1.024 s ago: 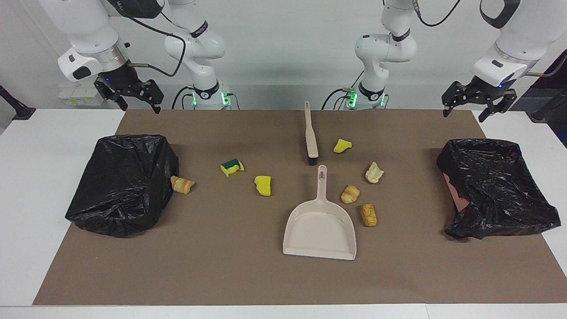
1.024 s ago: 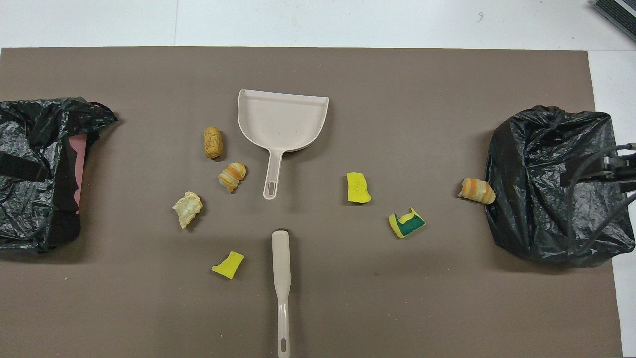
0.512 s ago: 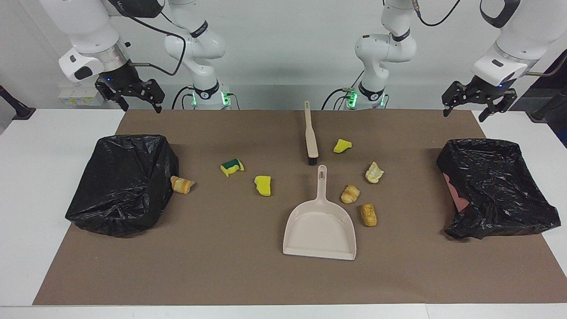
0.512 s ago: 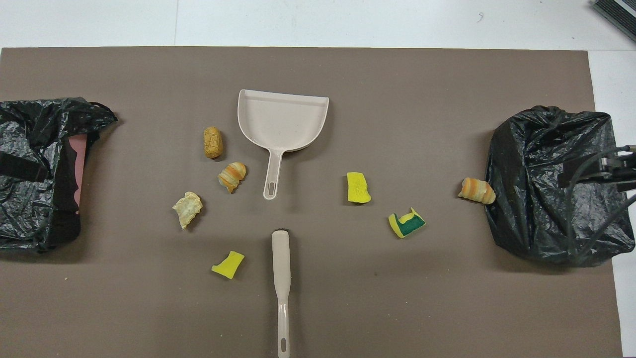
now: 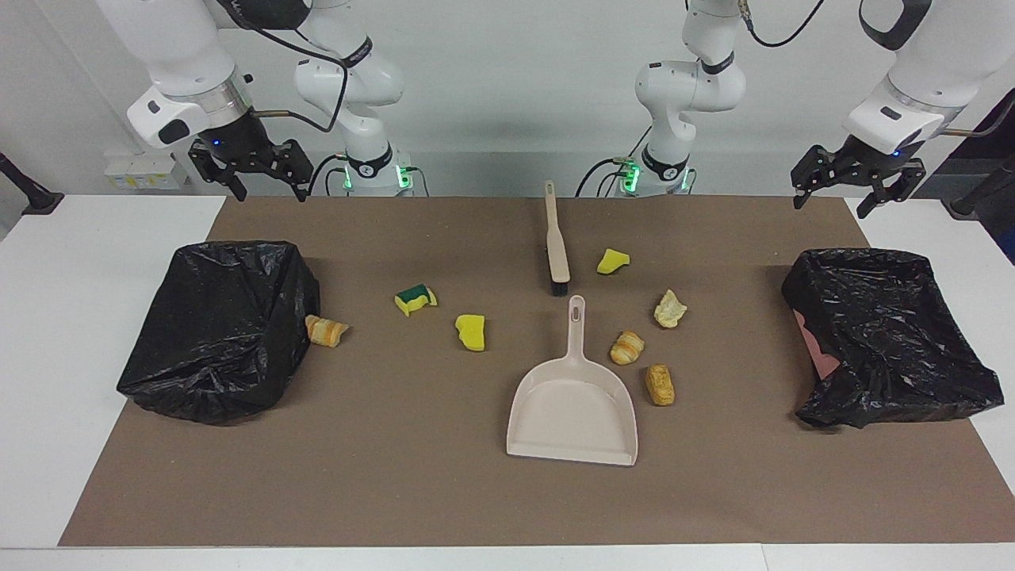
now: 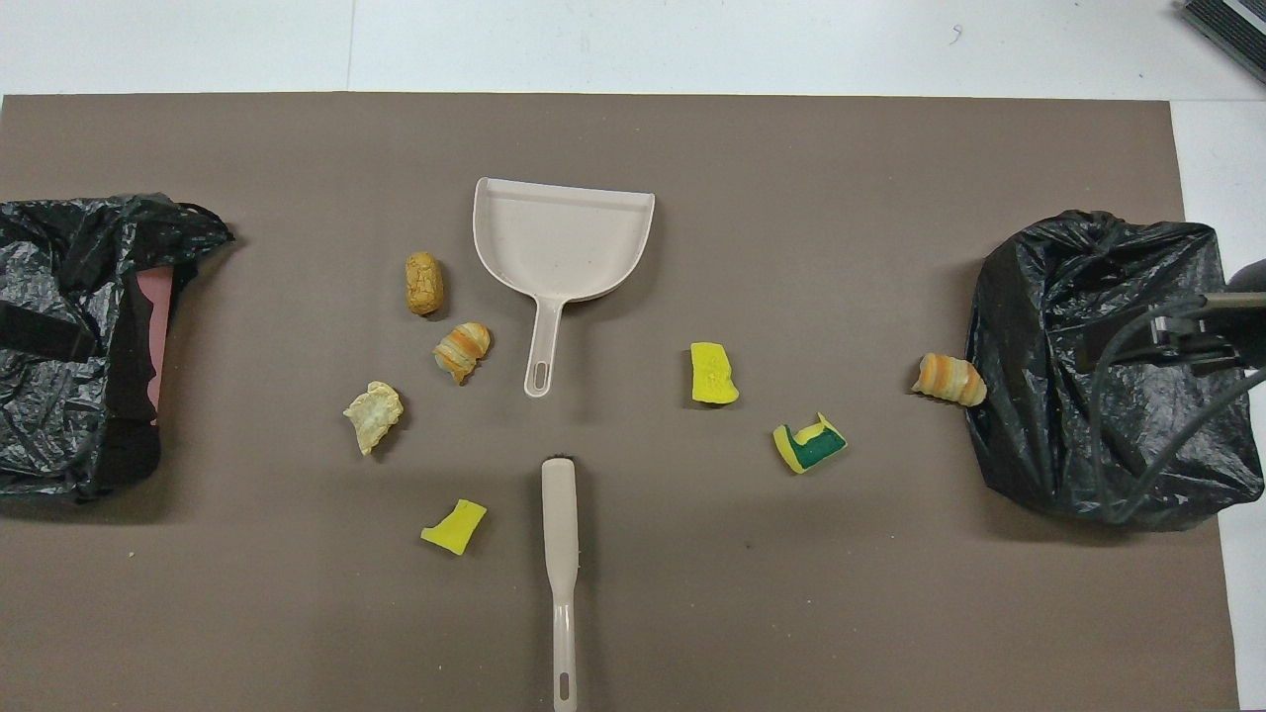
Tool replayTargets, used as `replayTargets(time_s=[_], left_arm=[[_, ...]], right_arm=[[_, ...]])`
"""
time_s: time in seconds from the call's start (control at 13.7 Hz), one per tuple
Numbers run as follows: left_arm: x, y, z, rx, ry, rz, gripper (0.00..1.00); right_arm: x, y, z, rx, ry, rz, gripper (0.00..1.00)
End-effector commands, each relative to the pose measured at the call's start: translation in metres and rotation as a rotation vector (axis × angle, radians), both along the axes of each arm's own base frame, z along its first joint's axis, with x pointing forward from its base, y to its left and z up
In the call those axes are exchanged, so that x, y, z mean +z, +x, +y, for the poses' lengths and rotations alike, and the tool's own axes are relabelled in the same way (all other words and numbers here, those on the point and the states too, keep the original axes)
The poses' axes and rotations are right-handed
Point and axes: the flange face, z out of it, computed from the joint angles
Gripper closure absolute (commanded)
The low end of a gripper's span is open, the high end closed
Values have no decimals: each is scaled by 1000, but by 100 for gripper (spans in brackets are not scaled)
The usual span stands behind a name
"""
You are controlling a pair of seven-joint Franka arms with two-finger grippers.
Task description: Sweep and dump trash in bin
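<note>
Easy to fumble at the very first pickup: brush [image 5: 557, 242] and dustpan [image 5: 572, 412] both flat on the brown mat [image 5: 396, 492], with slim handles low against it, so liable to be pinched short, skidded aside or tipped. Just as easy to scatter the trash rather than gather it, the scraps looking light and lumpy and spread to both sides of the pan. Awkward too with the striped lump [image 5: 326, 331] touching, or nearly touching, the black-bagged bin [image 5: 222, 333] at the right arm's end, leaving little room for bristles. Might also spill on the dump, given the slack liner of the other bin [image 5: 888, 333] sagging over its rim. Right pincer [image 5: 268, 189] spread wide, pinching nothing, hanging high over the first bin. Left pincer [image 5: 831, 200] likewise spread and empty, high over the other bin at the left arm's end, waiting. All trash down on the mat, well apart from both pincers: green-backed sponge [image 5: 415, 298] and yellow sponge [image 5: 472, 331] toward the right arm's end; small yellow scrap [image 5: 612, 260], pale lump [image 5: 670, 308], second striped lump [image 5: 627, 347] and brown lump [image 5: 660, 384] beside the dustpan, toward the left arm's end.
</note>
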Motion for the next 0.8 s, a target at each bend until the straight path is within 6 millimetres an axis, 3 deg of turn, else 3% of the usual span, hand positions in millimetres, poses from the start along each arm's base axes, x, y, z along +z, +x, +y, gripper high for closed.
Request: replayTargets(time_s=[0.0, 0.37, 0.73], left_arm=[[4, -5, 2, 1, -14, 3, 0], [3, -6, 5, -5, -15, 6, 0], [2, -7, -3, -5, -15, 8, 0]], right_arm=[[-7, 6, 18, 53, 30, -29, 0], [-43, 43, 60, 107, 46, -85, 0], [-90, 73, 121, 150, 59, -126, 0]])
